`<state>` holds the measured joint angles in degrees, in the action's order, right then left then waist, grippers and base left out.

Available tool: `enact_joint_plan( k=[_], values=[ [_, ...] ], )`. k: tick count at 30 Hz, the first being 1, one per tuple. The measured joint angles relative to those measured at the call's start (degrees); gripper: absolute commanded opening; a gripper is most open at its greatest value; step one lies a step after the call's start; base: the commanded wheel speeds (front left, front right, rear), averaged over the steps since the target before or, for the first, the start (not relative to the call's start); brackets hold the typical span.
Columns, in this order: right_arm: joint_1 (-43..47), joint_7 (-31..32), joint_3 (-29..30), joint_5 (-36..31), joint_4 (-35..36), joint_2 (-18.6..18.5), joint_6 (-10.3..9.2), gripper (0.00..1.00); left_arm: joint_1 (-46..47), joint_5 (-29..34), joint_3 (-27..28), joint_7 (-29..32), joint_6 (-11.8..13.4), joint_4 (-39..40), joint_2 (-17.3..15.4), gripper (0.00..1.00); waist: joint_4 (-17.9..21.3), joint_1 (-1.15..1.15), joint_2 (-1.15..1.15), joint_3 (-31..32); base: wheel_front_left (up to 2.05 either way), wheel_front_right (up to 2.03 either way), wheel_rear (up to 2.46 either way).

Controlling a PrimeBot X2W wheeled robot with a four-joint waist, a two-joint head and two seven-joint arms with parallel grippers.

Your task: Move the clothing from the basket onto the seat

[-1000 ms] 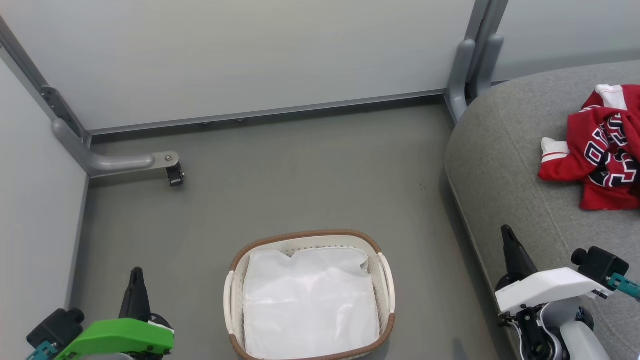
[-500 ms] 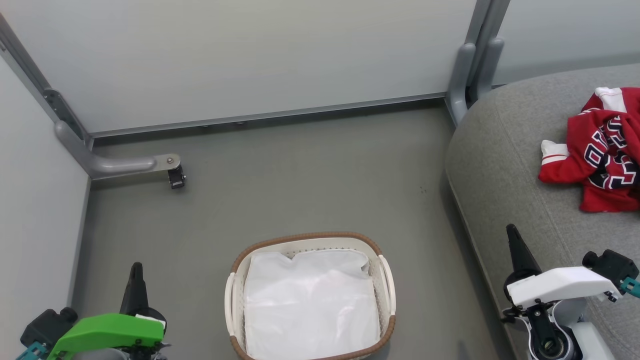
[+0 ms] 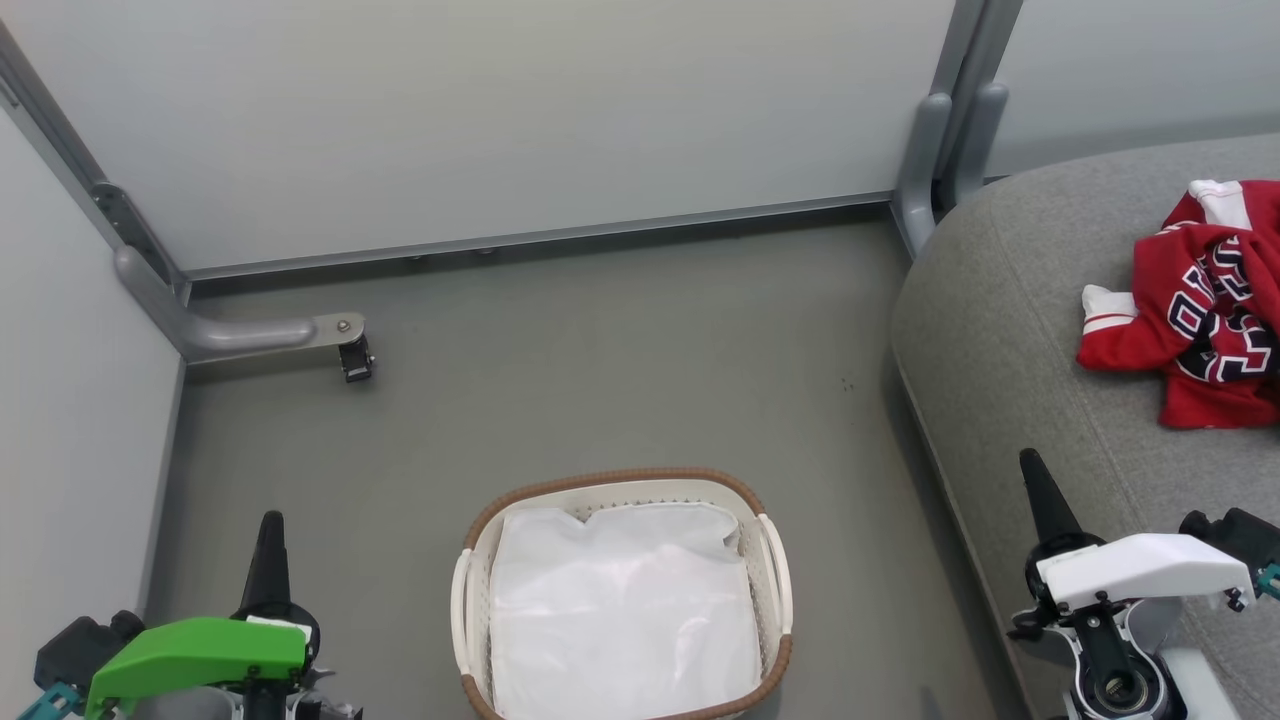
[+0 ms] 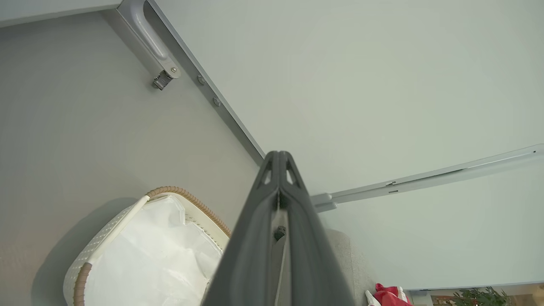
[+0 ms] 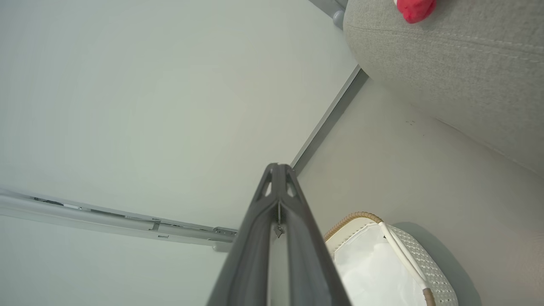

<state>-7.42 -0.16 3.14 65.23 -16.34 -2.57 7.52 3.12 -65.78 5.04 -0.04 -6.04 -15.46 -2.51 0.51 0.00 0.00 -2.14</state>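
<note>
Judging job done: clothing (image 3: 1190,300) on seat (image 3: 1000,300), far right (basket (image 3: 610,477) holds only liner (image 3: 620,610)); left gripper (image 3: 271,530), right gripper (image 3: 1035,472) pressed together, empty, so park them.

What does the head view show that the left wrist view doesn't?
The head view adds the right gripper, the black lettering on the clothing, and both handles of the basket. The left wrist view adds a close look at the left gripper, its fingers shut together, and green leaves at its lower right corner. Both share the basket with its white liner, the seat, the red clothing and the wall bracket.
</note>
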Motion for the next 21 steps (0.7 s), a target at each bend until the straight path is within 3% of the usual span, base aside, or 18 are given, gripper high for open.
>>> enact_joint_plan(
  k=[21],
  values=[
    [0.6,2.9,1.5,11.5,1.0,-0.1,-0.01,0.00,1.0,-11.2,0.5,2.8,-0.5,0.5,-0.1,0.00,-0.2,0.00,0.00,0.7,0.00,0.00,0.00]
  ],
)
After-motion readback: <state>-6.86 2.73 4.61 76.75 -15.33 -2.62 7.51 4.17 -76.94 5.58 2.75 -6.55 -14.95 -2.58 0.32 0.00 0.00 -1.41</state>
